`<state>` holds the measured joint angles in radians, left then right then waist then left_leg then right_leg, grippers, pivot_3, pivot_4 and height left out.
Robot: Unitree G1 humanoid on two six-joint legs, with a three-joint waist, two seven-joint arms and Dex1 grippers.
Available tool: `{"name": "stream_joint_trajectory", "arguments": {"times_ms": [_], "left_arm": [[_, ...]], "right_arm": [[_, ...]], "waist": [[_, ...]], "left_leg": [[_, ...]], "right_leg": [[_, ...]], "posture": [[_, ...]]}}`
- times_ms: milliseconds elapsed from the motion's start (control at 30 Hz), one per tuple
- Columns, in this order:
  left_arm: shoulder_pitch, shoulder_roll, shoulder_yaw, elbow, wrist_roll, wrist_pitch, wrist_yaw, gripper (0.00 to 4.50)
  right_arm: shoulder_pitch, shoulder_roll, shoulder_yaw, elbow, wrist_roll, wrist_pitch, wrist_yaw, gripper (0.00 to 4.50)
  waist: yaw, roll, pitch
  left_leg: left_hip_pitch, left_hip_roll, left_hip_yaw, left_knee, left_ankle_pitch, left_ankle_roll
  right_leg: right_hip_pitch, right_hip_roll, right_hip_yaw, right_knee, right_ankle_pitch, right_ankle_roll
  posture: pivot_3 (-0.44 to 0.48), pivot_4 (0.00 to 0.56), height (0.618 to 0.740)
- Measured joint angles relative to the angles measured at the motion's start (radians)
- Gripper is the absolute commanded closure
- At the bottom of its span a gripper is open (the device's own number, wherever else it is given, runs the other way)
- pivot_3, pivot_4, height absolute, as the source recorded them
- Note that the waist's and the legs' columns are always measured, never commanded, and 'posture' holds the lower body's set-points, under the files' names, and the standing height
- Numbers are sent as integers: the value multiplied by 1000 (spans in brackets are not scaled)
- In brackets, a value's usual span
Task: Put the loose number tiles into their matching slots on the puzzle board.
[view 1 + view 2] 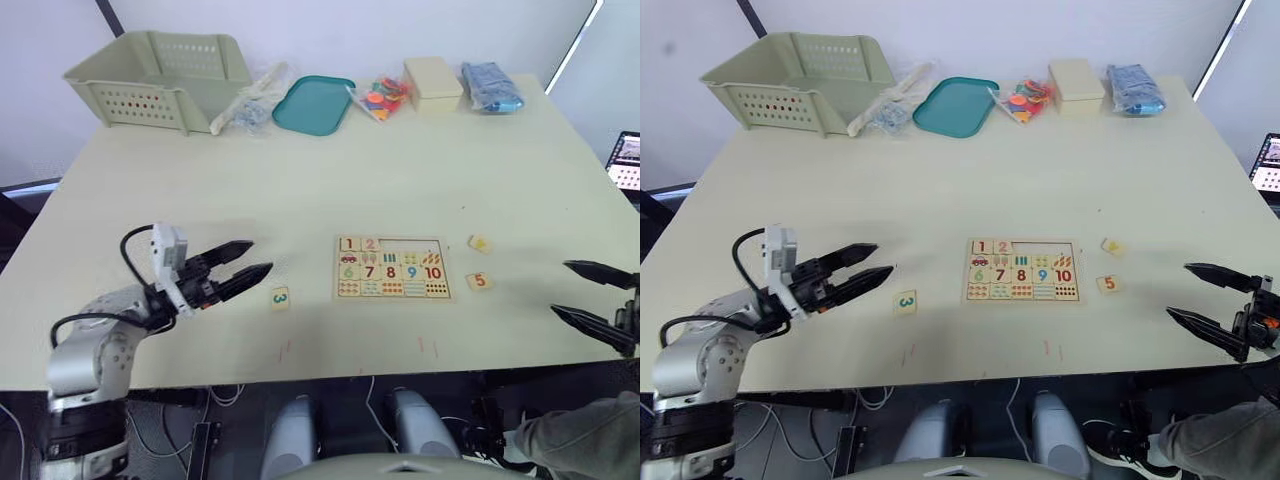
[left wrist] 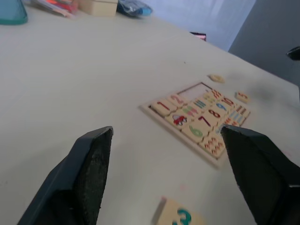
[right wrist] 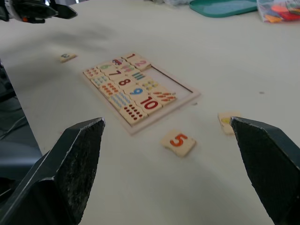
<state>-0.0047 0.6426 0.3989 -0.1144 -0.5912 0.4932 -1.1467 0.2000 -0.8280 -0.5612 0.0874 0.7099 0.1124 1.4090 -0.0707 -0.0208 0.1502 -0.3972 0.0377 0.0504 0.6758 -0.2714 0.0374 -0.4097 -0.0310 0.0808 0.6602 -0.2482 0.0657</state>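
Left end effector [image 1: 240, 268]: hovering open and empty over bare counter [image 1: 300, 190], left of the 3 tile.
3 tile [image 1: 280, 297]: lying alone left of the board.
Puzzle board [image 1: 392, 269]: showing 1 and 2 seated, 6–10 printed; three slots [image 1: 412, 245] gaping.
5 tile [image 1: 479, 281]: lying right of the board, another tile [image 1: 479, 243] beyond.
Right end effector [image 1: 1206, 296]: hanging open at the counter's right edge.
Far edge: basket [image 1: 160, 78], teal tray [image 1: 314, 104], box [image 1: 433, 83].

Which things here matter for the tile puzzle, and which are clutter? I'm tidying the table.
Job: puzzle board; loose tiles 3, 5 and a yellow-marked one.
Clutter: basket, teal tray, cream box, blue bag.
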Motion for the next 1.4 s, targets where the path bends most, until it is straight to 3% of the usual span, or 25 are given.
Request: {"name": "stream_joint_trajectory", "arguments": {"times_ms": [167, 667, 800, 967, 1400], "left_arm": [[104, 26, 36, 69, 6, -87, -34, 30], [74, 70, 12, 84, 0, -137, -51, 30], [68, 120, -25, 59, 1, -137, -110, 30], [-41, 180, -117, 111, 42, -189, -205, 30], [-221, 192, -352, 256, 224, -335, -291, 30]], "right_arm": [[10, 24, -26, 63, -7, -29, 3, 0], [-57, 60, 37, -65, -2, -32, 22, 0], [-49, 62, 47, -115, 15, -28, 55, 0], [-57, 56, 61, -154, 22, -28, 82, 0], [85, 61, 28, -281, 56, 17, 63, 0]], "waist": [[10, 0, 0], [40, 0, 0], [44, 0, 0], [57, 0, 0], [63, 0, 0]], "left_leg": [[0, 0, 1, 0, 0, 0], [-1, 0, -2, 0, 0, 0], [-1, 0, -2, 0, 0, 0], [-1, -1, -1, 0, 0, 0], [-2, -1, -1, 0, 0, 0]], "right_leg": [[0, -2, -1, 0, 0, 0], [1, -3, -4, 0, 0, 0], [1, -3, -4, 0, 0, 0], [1, -3, -4, 0, 0, 0], [1, -2, -5, -1, 0, 0]], "posture": [[0, 150, 740], [0, 150, 740], [0, 150, 740], [0, 150, 740], [0, 150, 740]]}}
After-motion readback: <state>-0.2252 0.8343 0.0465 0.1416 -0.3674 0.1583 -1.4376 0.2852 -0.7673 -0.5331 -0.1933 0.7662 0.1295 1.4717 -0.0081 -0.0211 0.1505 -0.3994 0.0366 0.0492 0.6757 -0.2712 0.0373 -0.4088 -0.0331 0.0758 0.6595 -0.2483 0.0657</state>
